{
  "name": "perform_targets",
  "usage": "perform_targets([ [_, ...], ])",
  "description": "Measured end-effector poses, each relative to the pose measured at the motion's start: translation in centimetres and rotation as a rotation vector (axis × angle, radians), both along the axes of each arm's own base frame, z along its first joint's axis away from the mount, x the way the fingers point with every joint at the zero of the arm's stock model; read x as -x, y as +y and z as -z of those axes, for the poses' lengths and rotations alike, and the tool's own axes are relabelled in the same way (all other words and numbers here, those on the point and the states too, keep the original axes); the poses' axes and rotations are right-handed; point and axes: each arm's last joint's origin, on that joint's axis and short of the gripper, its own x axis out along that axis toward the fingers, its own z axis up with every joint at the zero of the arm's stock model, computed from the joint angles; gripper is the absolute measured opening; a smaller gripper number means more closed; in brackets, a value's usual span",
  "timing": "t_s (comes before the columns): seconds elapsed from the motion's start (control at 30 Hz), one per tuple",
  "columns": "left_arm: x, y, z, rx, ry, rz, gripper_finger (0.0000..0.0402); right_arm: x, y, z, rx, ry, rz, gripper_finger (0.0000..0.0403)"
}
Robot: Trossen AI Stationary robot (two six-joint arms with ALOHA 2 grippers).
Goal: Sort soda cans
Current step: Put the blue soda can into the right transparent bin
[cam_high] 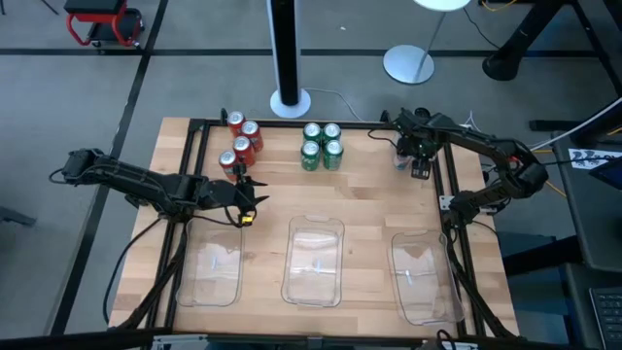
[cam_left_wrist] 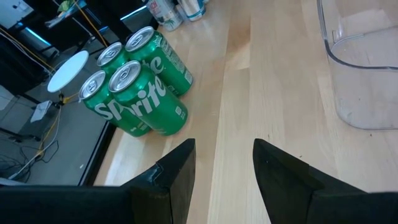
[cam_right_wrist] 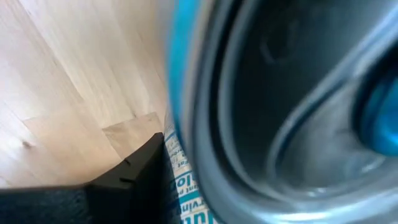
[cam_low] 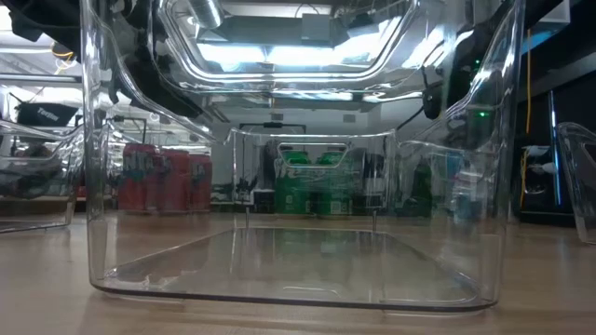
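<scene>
Three clear trays [cam_high: 313, 261] sit nearest. Beyond, the left claw [cam_high: 245, 199] hangs apart and empty just beside the red cans [cam_high: 241, 142]. Farthest, the right claw [cam_high: 412, 156] closes around a silver-blue can [cam_right_wrist: 280, 112]; whether it's clamped, I cannot tell. Best to centre it, squeeze gently, then lift straight.

Overhead, you look straight down on the table [cam_high: 369, 194]. The low camera peers level through the middle tray [cam_low: 279, 270] toward twelve o'clock; both views share the green cans [cam_high: 321, 146].
</scene>
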Motion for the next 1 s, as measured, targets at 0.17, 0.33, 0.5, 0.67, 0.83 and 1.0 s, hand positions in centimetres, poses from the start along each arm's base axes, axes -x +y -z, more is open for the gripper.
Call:
perform_targets([
  [0.17,0.0,0.0,0.0,-0.001,0.001,0.001,0.0153,0.2,0.2,-1.9,0.044,-0.037,-0.001,0.0227],
  [0.33,0.0,0.0,0.0,-0.002,0.001,0.001,0.0153,0.5,0.7,-4.6,0.052,-0.065,-0.004,0.0227],
  [0.5,0.0,0.0,0.0,-0.002,0.001,0.001,0.0153,0.2,2.1,-7.5,0.050,-0.096,-0.028,0.0227],
  [0.67,0.0,0.0,0.0,-0.002,0.001,0.001,0.0153,-0.4,4.0,-10.2,0.015,-0.090,-0.050,0.0227],
  [0.83,0.0,0.0,0.0,-0.002,0.001,0.001,0.0153,-1.1,5.9,-12.7,0.012,-0.101,-0.079,0.0227],
  [1.0,0.0,0.0,0.0,-0.002,0.001,0.001,0.0153,-2.6,8.2,-14.5,-0.007,-0.201,-0.147,0.0227],
])
